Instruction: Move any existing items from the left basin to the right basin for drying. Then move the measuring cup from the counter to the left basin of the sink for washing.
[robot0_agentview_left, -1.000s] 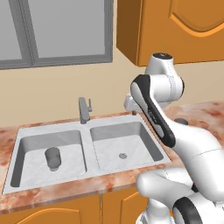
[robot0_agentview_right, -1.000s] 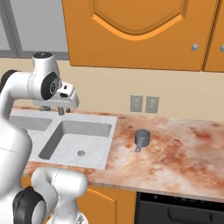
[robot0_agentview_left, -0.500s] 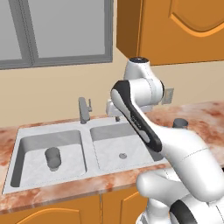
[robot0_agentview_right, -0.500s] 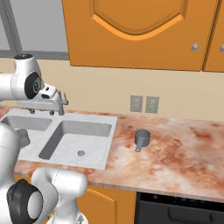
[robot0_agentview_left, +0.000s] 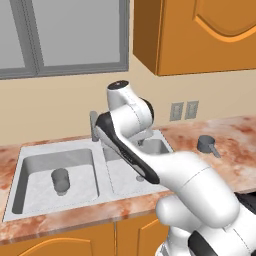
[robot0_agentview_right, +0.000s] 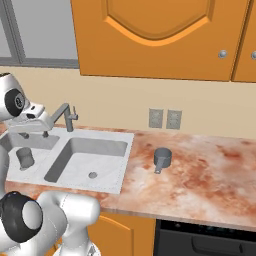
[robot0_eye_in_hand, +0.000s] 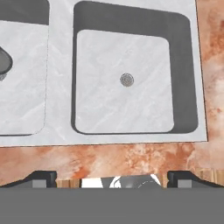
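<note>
A dark grey tumbler stands upright in the left basin of the pale sink; it also shows in the right base view and at the left edge of the hand view. The right basin holds nothing but its drain. On the counter to the right of the sink sits the measuring cup, grey-blue, its stick handle pointing toward the front; the left base view shows this cup too. My gripper hangs open above the sink near the divider, well above the tumbler, its fingertips wide apart with nothing between them.
A grey faucet rises at the middle back of the sink, close beside the hand. Orange wall cupboards hang overhead. Two wall sockets sit behind the counter. My arm crosses over the right basin in the left base view.
The arm has swung left, from near the faucet toward the sink's divider. The jaws stayed open. Tumbler and measuring cup have not moved.
</note>
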